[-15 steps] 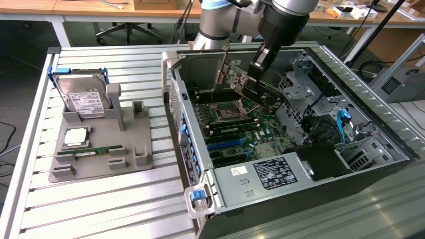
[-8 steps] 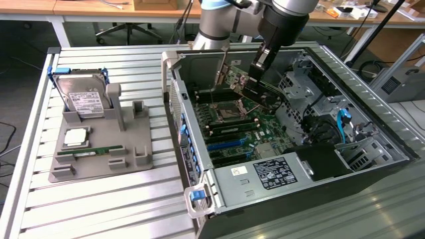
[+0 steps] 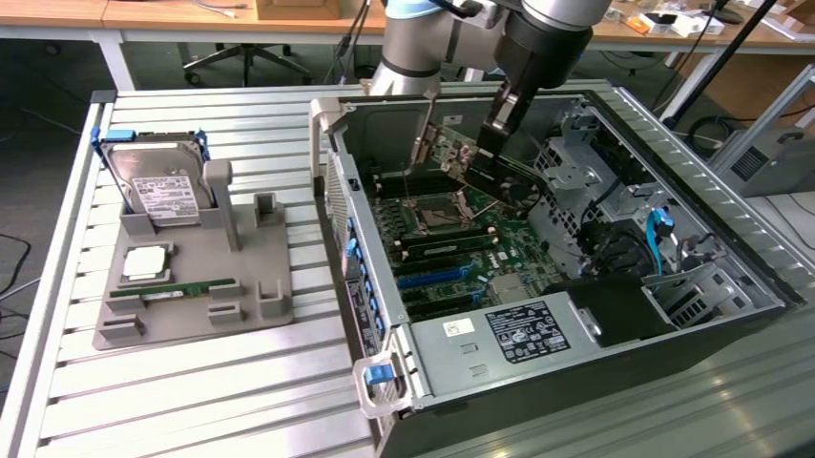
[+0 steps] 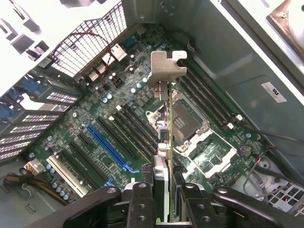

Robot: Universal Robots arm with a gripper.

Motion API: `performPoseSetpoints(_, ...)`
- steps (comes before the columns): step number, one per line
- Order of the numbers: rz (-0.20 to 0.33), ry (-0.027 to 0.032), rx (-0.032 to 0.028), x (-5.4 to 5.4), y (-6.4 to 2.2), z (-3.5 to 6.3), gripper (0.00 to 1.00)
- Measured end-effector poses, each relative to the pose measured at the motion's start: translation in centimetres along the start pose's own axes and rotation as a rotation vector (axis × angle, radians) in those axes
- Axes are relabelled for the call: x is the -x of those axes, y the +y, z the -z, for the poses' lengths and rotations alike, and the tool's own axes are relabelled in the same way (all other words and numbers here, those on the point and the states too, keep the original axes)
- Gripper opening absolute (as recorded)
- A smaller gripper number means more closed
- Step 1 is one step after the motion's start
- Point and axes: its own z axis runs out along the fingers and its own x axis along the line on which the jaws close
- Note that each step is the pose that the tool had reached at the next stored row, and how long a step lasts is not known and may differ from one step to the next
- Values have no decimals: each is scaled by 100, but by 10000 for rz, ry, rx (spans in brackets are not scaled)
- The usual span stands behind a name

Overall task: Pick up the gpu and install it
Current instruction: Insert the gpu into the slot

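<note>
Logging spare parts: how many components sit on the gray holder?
3: a hard drive upright at the gray holder's far end, a silver chip midway, a green RAM stick nearer the camera. None looks hidden.

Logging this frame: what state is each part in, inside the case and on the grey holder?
Dark circuit-board gpu with silver bracket: gripped, edge-on above the motherboard, not seated.
Gripper: shut on the gpu.
Black computer case: side open, lying flat.
Long blue expansion slot: empty.
Silver hard drive with white label: propped upright in the grey holder.
Narrow green RAM stick: lying in the grey holder.
</note>
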Motion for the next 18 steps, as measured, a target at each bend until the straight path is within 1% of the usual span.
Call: performPoseSetpoints(18, 761, 52, 18, 0, 0, -3, 27)
